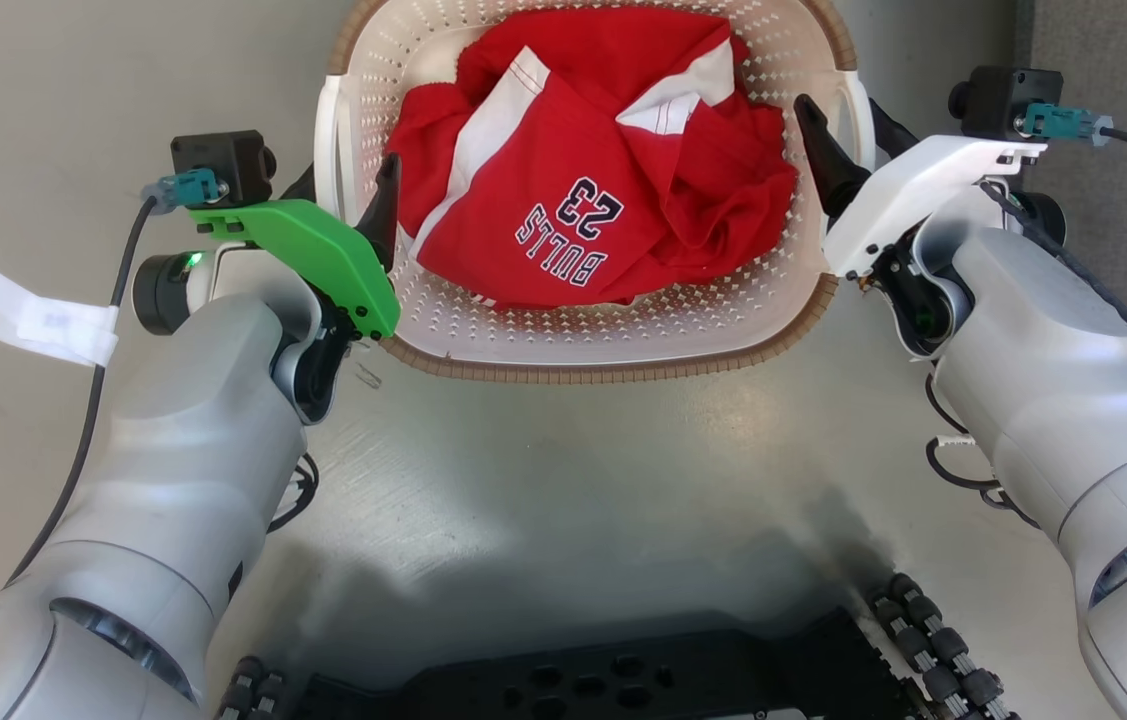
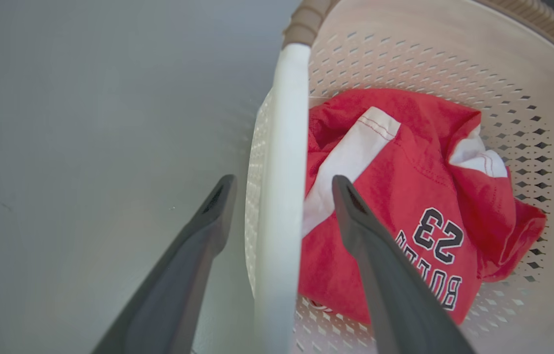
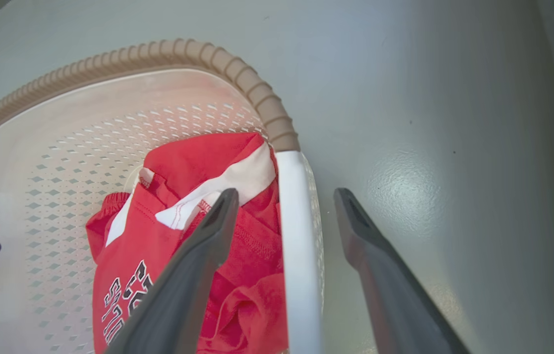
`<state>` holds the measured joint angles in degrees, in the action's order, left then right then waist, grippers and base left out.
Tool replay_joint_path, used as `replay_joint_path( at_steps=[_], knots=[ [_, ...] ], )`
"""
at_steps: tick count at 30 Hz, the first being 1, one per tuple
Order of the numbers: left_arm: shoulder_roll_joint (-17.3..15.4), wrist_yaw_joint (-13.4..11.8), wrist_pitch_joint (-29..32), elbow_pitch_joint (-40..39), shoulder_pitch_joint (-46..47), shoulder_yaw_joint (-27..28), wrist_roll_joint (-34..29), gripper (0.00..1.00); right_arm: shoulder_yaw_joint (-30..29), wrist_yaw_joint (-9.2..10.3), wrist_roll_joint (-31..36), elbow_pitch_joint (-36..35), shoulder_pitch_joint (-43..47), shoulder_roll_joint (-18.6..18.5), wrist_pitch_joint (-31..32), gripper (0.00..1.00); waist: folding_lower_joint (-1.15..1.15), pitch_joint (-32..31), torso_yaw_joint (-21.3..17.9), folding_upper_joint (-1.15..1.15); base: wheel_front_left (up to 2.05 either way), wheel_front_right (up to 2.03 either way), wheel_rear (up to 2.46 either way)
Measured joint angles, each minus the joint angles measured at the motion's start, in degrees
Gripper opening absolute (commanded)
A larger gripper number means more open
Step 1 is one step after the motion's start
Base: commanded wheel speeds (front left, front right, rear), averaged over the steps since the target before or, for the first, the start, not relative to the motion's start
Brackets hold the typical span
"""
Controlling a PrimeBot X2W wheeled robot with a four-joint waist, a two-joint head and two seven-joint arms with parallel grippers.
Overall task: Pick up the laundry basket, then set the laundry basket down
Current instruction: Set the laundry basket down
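Observation:
The laundry basket (image 1: 623, 335), cream with perforated walls and a brown rim, stands on the grey floor and holds a crumpled red jersey (image 1: 583, 170). My left gripper (image 1: 348, 185) is open, its fingers on either side of the basket's white left handle (image 2: 281, 147), one inside the basket and one outside. The left wrist view shows a gap between the handle and each finger of the left gripper (image 2: 281, 186). My right gripper (image 1: 841, 110) is open and straddles the white right handle (image 3: 299, 221) the same way. The right gripper (image 3: 286, 196) is not clamped on it.
Grey floor (image 1: 573, 480) spreads around the basket. My dark wheeled base (image 1: 623, 680) lies at the bottom edge. A white paper tag (image 1: 23, 310) hangs on the left arm's cable. A darker strip of flooring (image 1: 1123, 40) runs at the far right.

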<state>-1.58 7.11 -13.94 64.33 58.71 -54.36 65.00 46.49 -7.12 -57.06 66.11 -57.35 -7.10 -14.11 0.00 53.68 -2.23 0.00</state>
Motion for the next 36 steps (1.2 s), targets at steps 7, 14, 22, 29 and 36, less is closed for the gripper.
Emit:
replay_joint_path(
  at_steps=[7, 14, 22, 29, 36],
  knots=[
    [0.0, 0.0, 0.0, 0.8, -0.1, -0.7, 1.5, 1.00, 0.3, 0.00, 0.0, 0.5, 0.0, 0.2, 0.0, 1.00, 0.00, -1.5, 0.0, 0.00, 0.00, 0.00, 0.00],
    [0.0, 0.0, 0.0, 1.9, -0.6, -1.1, 1.7, 1.00, 0.3, 0.00, -0.5, 0.9, 0.5, 0.3, -0.1, 1.00, 0.00, -4.6, 0.0, 0.00, 0.00, 0.00, 0.00],
    [0.0, 0.0, -0.3, 2.9, -3.4, -1.2, 1.9, 1.00, 0.3, 0.00, -1.0, 1.0, 2.9, 0.6, -0.1, 1.00, 0.00, -8.8, -0.2, 0.00, 0.00, 0.00, 0.00],
    [0.0, 0.0, -0.3, 3.2, -4.9, -1.6, 1.3, 1.00, 0.7, 0.00, -1.0, 0.4, 5.2, 0.8, -0.1, 1.00, 0.00, -13.6, -0.4, 0.00, 0.00, 0.00, 0.00],
    [-0.9, 0.0, -0.3, 1.0, -5.8, 0.3, 1.0, 1.00, 0.4, 0.00, -0.9, -2.6, 6.2, 0.2, -0.1, 1.00, 0.00, -19.0, -0.6, 0.00, 0.00, 0.00, 0.00]
  ],
)
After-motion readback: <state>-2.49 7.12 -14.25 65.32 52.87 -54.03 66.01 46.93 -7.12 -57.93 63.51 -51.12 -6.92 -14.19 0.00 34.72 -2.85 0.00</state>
